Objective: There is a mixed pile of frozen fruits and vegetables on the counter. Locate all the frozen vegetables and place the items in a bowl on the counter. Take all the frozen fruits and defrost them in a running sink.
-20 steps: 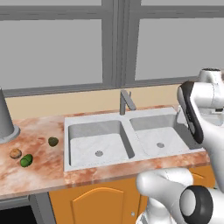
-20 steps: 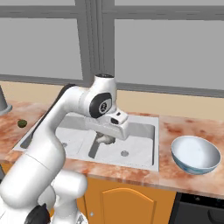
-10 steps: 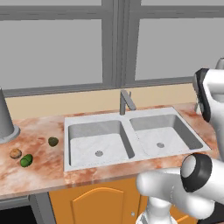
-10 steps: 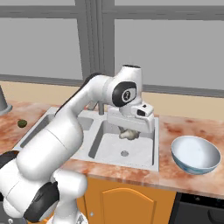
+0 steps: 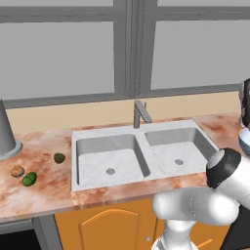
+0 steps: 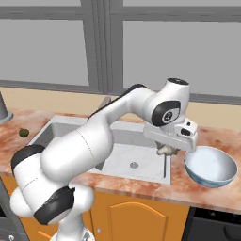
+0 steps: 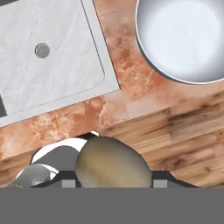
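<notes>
Landmark: the sink (image 5: 141, 154), a grey double basin set in the reddish worktop (image 5: 44, 183); all positions below refer to it.
Pincer state: the pincer (image 6: 164, 149) is closed on the mushroom (image 6: 164, 150); in the hand view the pale cap (image 7: 113, 165) sits between the finger tips.
Pincer position: at the right end of the sink, above the strip of worktop (image 6: 188, 186) between basin edge and bowl.
Change: one second ago the pincer hung over the middle of the sink; half a second ago it was over the right basin; it now stands just beside the bowl. The arm has swung right with the load.
Bowl: the pale bowl (image 6: 210, 166) rests on the worktop right of the sink, interior bare. In the hand view its rim (image 7: 148, 58) lies ahead of the mushroom, not under it.
Remaining pile: left of the sink, the dark olive ball (image 5: 59, 157) lies nearest the basin; the orange-tan ball (image 5: 17, 171) and the green oblong (image 5: 29, 178) lie farther left, close together.
Meaning for task: judged as transport of the first vegetable, almost complete. Release is not yet advisable; the pincer should be brought over the bowl's interior first.
Outstanding: green oblong to the bowl; both fruits to the sink. Whether water runs cannot be told.
</notes>
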Tool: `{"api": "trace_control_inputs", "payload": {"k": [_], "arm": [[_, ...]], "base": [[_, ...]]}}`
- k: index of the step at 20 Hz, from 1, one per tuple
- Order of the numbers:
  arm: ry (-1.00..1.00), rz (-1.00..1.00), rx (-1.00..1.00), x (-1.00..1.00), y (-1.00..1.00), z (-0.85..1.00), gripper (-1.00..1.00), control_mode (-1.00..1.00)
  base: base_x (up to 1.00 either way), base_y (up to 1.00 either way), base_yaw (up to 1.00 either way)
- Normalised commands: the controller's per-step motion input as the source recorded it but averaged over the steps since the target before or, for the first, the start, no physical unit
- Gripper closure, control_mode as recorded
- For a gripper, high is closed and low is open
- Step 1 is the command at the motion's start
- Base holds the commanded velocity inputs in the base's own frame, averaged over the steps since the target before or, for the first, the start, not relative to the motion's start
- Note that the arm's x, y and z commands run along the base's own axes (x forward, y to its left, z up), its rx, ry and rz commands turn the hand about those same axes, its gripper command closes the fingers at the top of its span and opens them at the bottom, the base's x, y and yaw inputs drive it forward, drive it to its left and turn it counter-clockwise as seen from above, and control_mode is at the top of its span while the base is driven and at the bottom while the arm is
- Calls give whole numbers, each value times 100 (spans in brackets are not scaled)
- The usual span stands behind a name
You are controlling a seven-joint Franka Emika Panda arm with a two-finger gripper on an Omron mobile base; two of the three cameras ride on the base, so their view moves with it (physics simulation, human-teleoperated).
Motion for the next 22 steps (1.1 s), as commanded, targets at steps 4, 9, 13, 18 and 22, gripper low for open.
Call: {"api": "trace_control_inputs", "payload": {"k": [4, 9, 13, 18, 22], "arm": [[-13, 0, -1, 20, -71, -31, 100, -100], [-6, 0, -1, 40, -60, -27, 100, -100], [0, 0, 0, 53, -63, -16, 100, -100], [5, 0, -3, 44, -53, -26, 100, -100], [0, 0, -2, 29, -41, -47, 100, -100]], "base": [[0, 0, 0], [0, 0, 0], [0, 0, 0], [0, 0, 0], [0, 0, 0]]}}
